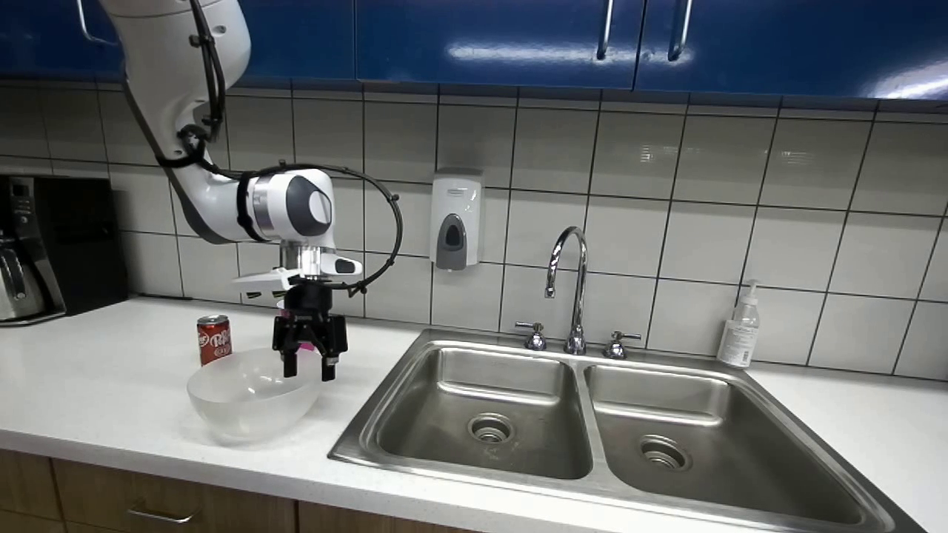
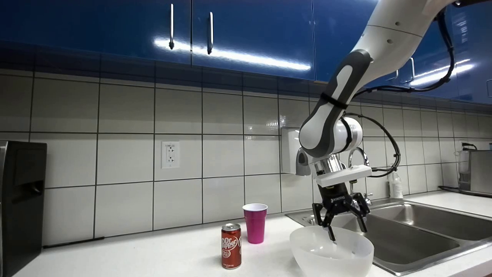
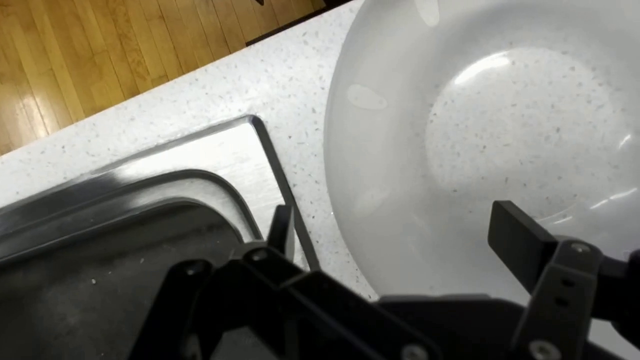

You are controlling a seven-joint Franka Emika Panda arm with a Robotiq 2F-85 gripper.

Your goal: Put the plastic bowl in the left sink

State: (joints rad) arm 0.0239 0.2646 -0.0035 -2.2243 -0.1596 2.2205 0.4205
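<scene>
The plastic bowl (image 1: pixel 248 407) is wide, round and translucent whitish. It stands upright on the counter left of the sink, and it also shows in an exterior view (image 2: pixel 326 261) and in the wrist view (image 3: pixel 380 165). My gripper (image 1: pixel 309 371) is open and empty at the bowl's sink-side rim, also in an exterior view (image 2: pixel 348 234). In the wrist view the jaws (image 3: pixel 395 220) have the rim between them, one finger over the bowl's inside, one outside over the sink edge. I cannot tell whether they touch it. The left sink (image 1: pixel 533 444) is a bare steel basin with a round drain.
A red can (image 2: pixel 231 248) and a pink cup (image 2: pixel 255 225) stand behind the bowl. The right-hand basin (image 1: pixel 740 459) lies beyond a divider. The faucet (image 1: pixel 581 289) rises behind the sink. A wall soap dispenser (image 1: pixel 456 222) and blue cabinets (image 1: pixel 496 37) are behind the arm.
</scene>
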